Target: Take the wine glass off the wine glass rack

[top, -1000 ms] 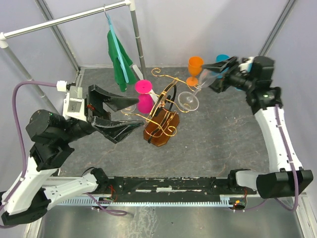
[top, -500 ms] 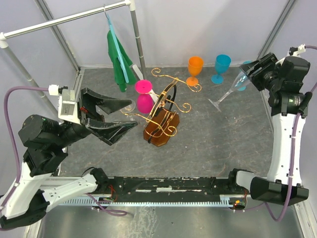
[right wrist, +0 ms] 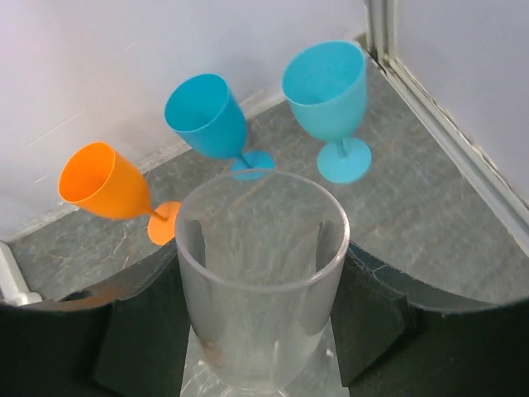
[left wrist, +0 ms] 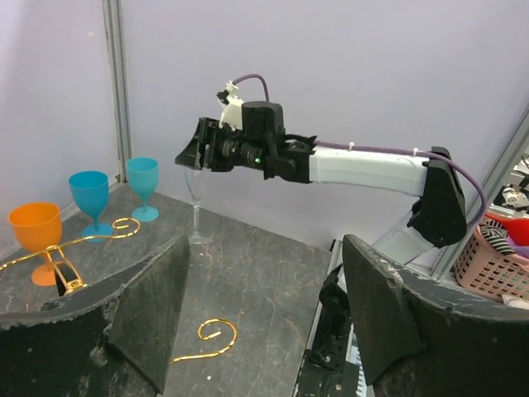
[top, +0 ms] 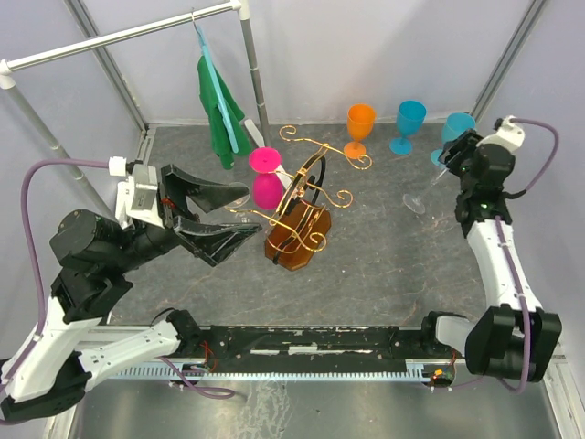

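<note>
The clear wine glass [right wrist: 260,281] is off the wine glass rack, and my right gripper [right wrist: 260,331] is shut on its bowl, one finger on each side. From above, the wine glass [top: 428,188] hangs slanted from the right gripper [top: 454,151] at the right of the mat, well clear of the gold wire rack [top: 315,178]. In the left wrist view its foot [left wrist: 198,240] shows against the mat; I cannot tell whether it touches. My left gripper [top: 249,212] stands open beside the rack's left side, holding nothing. Between its fingers [left wrist: 149,314] a gold scroll end [left wrist: 211,339] shows.
A pink glass [top: 265,178] is upside down at the rack's left. An orange glass [top: 360,123] and two blue glasses [top: 410,119] [top: 457,126] stand along the back wall. A green garment [top: 219,114] hangs from the grey rail [top: 119,37].
The right arm has carried the wine glass from beside the rack out to the right, and it now hangs closer to upright with its foot low. The left gripper has barely shifted.
</note>
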### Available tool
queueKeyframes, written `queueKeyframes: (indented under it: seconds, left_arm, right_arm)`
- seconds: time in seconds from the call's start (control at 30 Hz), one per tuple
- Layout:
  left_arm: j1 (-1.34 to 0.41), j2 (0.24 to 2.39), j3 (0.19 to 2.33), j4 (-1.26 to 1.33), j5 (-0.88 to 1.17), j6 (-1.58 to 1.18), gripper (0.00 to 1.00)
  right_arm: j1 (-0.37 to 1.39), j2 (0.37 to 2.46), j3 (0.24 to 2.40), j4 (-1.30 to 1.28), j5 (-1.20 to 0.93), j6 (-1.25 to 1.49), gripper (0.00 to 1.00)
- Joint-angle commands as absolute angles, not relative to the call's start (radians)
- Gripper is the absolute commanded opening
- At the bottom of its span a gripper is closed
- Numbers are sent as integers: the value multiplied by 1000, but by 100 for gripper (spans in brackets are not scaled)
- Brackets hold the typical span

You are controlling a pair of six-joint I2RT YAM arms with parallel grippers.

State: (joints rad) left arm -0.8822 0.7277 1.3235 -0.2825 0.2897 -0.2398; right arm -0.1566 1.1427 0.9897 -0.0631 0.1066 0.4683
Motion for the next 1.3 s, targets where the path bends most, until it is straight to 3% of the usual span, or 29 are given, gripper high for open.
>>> queueKeyframes:
  seconds: [0.0,0.3,0.57,0.8,1.27]
  left_arm:
    - [-880,748,1315,-257,255,-179,81]
    - [-880,768,1318,-293,149,-98,83]
    - [-880,832,1350,-338,108,-26,87]
    - [-881,855,1343,-315,79,12,91]
    - [-880,841,1355,-319,52,4,95]
  right_arm:
    - [-89,1215,900,515,150,290,52]
    - [22,1586,977,937,124,3,53]
    - [78,1863,1211,1050,84,-76,52]
    - [108,2005,1323,1086,66,-95,51]
    - [135,2135,1269,1265,68,-79,51]
